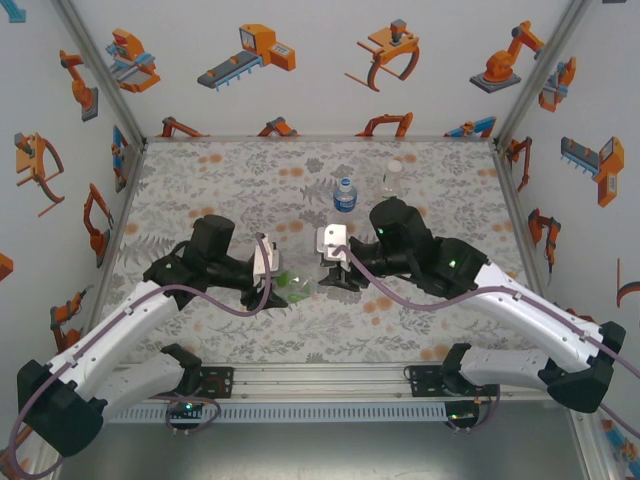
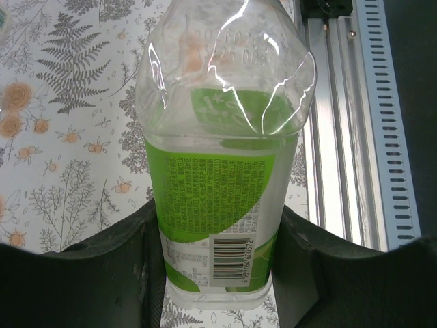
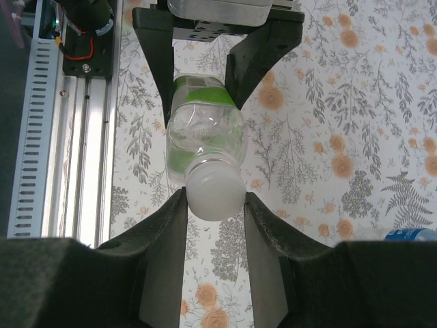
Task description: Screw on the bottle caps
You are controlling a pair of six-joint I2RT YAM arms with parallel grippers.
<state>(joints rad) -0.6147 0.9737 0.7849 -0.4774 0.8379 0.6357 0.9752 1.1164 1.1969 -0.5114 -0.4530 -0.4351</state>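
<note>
Right gripper (image 3: 215, 200) pinches white cap (image 3: 214, 191) on neck | left gripper (image 2: 217, 232) clamps green-labelled bottle (image 2: 218, 181) | we aim for aligned axes, gentle twist.

On my left wrist feed, the green-labelled bottle (image 2: 218, 198) carries a block of fine print too small for me to read. There is also a barcode (image 2: 231, 258) whose digits I can't make out for certain. A faint stamped code (image 2: 235, 42) of numerals shows through its clear shoulder, but it is illegible. From the top camera, the blue-labelled bottle (image 1: 344, 195) is too small for me to read.
</note>
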